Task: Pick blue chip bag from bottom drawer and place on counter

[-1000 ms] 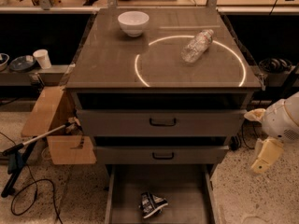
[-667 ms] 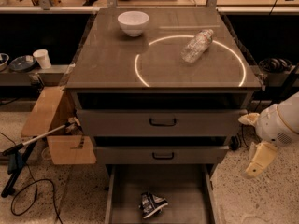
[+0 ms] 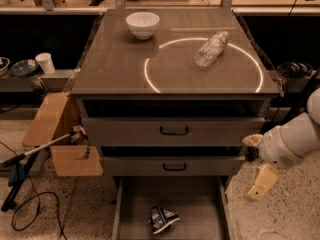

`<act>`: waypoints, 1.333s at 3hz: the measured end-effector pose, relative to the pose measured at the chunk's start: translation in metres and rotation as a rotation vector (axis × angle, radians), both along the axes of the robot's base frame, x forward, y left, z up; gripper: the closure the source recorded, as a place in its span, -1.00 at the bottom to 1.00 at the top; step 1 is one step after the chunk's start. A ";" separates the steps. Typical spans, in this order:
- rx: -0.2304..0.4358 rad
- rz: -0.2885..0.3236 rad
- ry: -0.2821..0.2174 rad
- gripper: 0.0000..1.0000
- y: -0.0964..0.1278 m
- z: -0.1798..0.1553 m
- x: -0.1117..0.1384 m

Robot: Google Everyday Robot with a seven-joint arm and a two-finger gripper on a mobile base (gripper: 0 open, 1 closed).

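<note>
Gripper off the right side of the cabinet, level with the middle drawer, out past its right end. Its two pale fingers are spread apart with nothing between them: released. It hangs over the speckled floor, well apart from everything in the drawers.

Bottom drawer pulled out toward the near edge of the view. Blue chip bag lies crumpled on the drawer floor, about midway between the left and right walls, toward the front end, touching neither wall.

Top drawer and the middle one both pushed in, black handles facing front.

Counter carries a thin glowing circle over its right half. Clear plastic bottle lies on its side inside the circle, near the back-right corner. White bowl stands upright near the back edge, left of centre, outside the circle.

Cardboard box on the floor by the cabinet's left side.
</note>
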State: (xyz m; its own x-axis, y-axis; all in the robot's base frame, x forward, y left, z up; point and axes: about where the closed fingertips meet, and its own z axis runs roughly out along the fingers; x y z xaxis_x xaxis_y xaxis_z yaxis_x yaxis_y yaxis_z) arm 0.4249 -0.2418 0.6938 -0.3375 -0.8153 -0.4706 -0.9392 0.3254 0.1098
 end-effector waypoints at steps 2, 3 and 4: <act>-0.043 -0.015 -0.005 -1.00 0.024 -0.030 0.000; -0.086 -0.040 -0.033 -1.00 0.034 -0.043 0.003; -0.086 -0.040 -0.033 -1.00 0.034 -0.043 0.003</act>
